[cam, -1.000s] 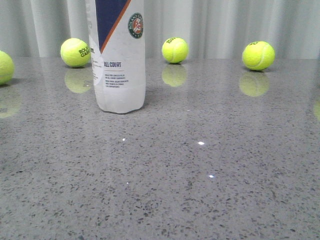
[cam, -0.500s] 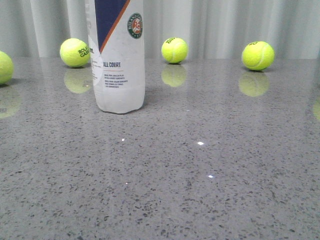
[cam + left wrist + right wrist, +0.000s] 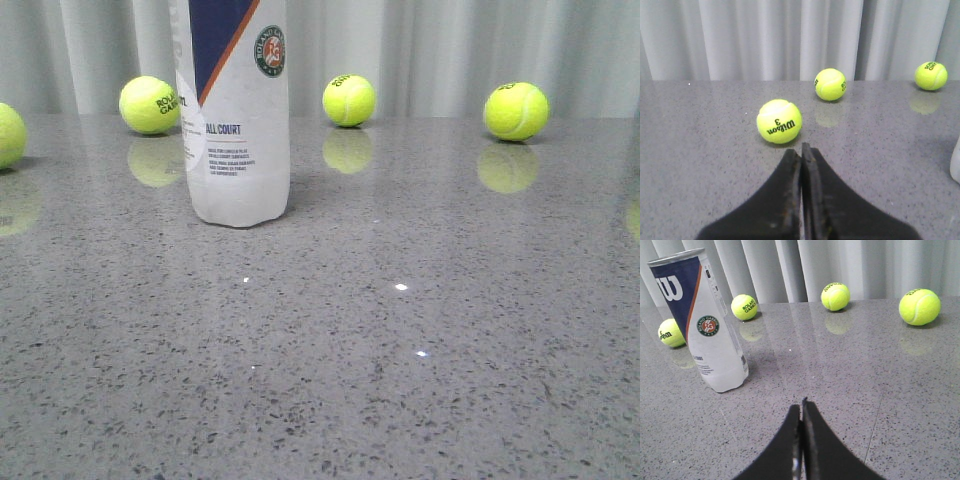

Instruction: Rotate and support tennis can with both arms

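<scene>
The tennis can (image 3: 238,110) stands upright on the grey speckled table (image 3: 400,330), left of centre in the front view, its top cut off by the frame. The right wrist view shows the whole tennis can (image 3: 702,320), navy end with the white "W" and silver rim uppermost. My right gripper (image 3: 801,405) is shut and empty, well apart from the can. My left gripper (image 3: 801,148) is also shut with nothing in it; a sliver of the can (image 3: 955,160) shows at that view's edge. Neither arm appears in the front view.
Several yellow-green tennis balls lie on the table: one (image 3: 150,104) behind the can, one (image 3: 349,100) at the back centre, one (image 3: 516,110) at the back right, one (image 3: 8,133) at the left edge. A Wilson ball (image 3: 779,121) sits just ahead of my left gripper. Grey curtain behind.
</scene>
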Controlling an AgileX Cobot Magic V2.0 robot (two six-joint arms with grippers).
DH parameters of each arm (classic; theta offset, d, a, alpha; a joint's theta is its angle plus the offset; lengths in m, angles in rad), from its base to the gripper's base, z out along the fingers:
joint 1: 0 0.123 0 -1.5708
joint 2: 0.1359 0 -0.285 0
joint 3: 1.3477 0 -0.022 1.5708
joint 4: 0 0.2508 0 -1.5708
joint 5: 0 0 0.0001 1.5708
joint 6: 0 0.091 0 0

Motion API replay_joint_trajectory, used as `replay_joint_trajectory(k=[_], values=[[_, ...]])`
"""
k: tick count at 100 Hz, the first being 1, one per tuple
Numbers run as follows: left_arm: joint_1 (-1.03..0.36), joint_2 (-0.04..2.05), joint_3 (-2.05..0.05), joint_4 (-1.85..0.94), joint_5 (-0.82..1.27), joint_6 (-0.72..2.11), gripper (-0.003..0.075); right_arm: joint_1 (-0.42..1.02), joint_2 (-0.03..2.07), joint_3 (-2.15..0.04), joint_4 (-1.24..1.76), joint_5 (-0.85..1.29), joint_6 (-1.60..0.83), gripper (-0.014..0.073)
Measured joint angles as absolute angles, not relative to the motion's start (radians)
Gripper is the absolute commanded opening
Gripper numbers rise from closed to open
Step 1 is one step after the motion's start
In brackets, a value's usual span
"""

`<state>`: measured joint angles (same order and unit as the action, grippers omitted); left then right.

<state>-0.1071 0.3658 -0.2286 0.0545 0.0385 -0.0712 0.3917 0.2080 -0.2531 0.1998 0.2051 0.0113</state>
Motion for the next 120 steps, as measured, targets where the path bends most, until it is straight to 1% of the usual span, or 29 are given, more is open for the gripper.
replay_joint_trajectory(k=[16, 26, 38, 54, 120], values=[[-0.107, 0.210, -0.097, 0.041, 0.031, -0.072, -0.0021, 0.392, 0.208, -0.253, 0.200, 0.205, 0.011, -0.0057], [-0.081, 0.095, -0.012, 0.031, 0.022, -0.073, -0.0021, 0.392, 0.208, -0.253, 0.200, 0.205, 0.011, -0.0057], [-0.046, 0.001, -0.002, 0.012, 0.047, -0.073, -0.0021, 0.392, 0.208, -0.253, 0.200, 0.205, 0.011, -0.0057], [-0.031, -0.005, -0.002, 0.000, 0.114, -0.073, -0.0021, 0.392, 0.208, -0.253, 0.200, 0.204, 0.011, -0.0057], [-0.031, -0.005, -0.002, 0.000, 0.122, -0.073, -0.0021, 0.392, 0.208, -0.253, 0.200, 0.204, 0.011, -0.0057]])
